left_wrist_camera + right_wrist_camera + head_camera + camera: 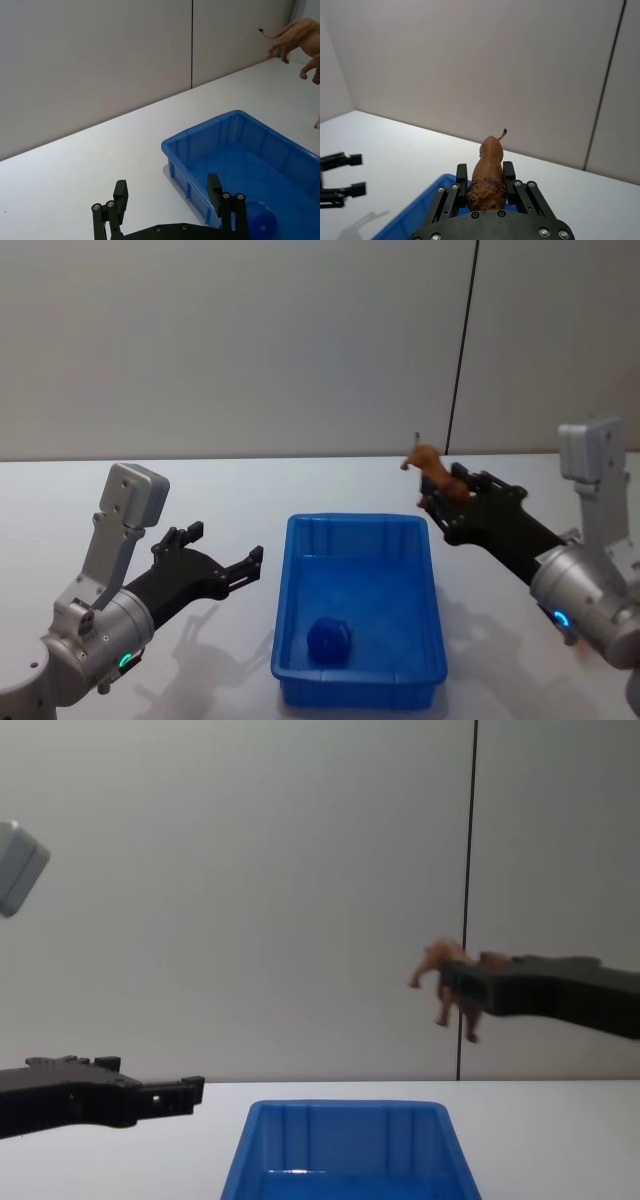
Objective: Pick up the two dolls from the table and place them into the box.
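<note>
The right gripper (438, 498) is shown raised well above the desk (200, 490), its fingers closed on the brown doll (428, 462). The doll is clamped about its body between the two fingers, with head and mane nearest the gripper's base and the tail pointing away beyond the fingertips; in the chest view its legs are seen hanging free beneath the fingers. The box (358, 523) is set on the desk below this gripper and toward its left, its far right corner lying nearest the held doll. The left gripper (227, 543) is held low over the desk with its fingers spread apart and nothing between them, the fingertips directed at the box's left wall, which stands just beyond them. The blue doll (328, 639) is seen resting on the box floor at the near end, to the right of the left gripper and well below the right one.
</note>
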Controlling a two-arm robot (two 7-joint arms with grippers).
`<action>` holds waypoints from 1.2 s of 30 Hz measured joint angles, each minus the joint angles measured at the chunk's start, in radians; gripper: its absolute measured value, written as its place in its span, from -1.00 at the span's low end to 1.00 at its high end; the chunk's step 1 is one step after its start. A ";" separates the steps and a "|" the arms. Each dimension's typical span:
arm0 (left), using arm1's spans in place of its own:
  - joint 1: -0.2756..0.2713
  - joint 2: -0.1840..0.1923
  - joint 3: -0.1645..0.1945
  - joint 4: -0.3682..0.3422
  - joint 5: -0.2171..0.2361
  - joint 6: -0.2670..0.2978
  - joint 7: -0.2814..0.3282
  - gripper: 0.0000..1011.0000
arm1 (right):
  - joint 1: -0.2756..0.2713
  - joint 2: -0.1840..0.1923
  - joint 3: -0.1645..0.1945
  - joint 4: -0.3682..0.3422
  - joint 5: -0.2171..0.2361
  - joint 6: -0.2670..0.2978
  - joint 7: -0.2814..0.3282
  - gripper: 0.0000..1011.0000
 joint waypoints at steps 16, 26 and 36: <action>0.000 0.000 0.000 0.000 0.000 0.000 0.000 0.98 | 0.053 -0.041 -0.018 0.033 0.080 0.126 0.046 -0.18; 0.000 0.000 0.000 0.000 0.000 0.000 0.000 0.98 | 0.059 -0.046 -0.037 0.047 0.047 0.230 0.027 -0.18; 0.000 0.000 0.000 0.000 0.000 0.000 0.000 0.98 | 0.061 -0.048 -0.048 0.056 0.024 0.273 0.023 0.12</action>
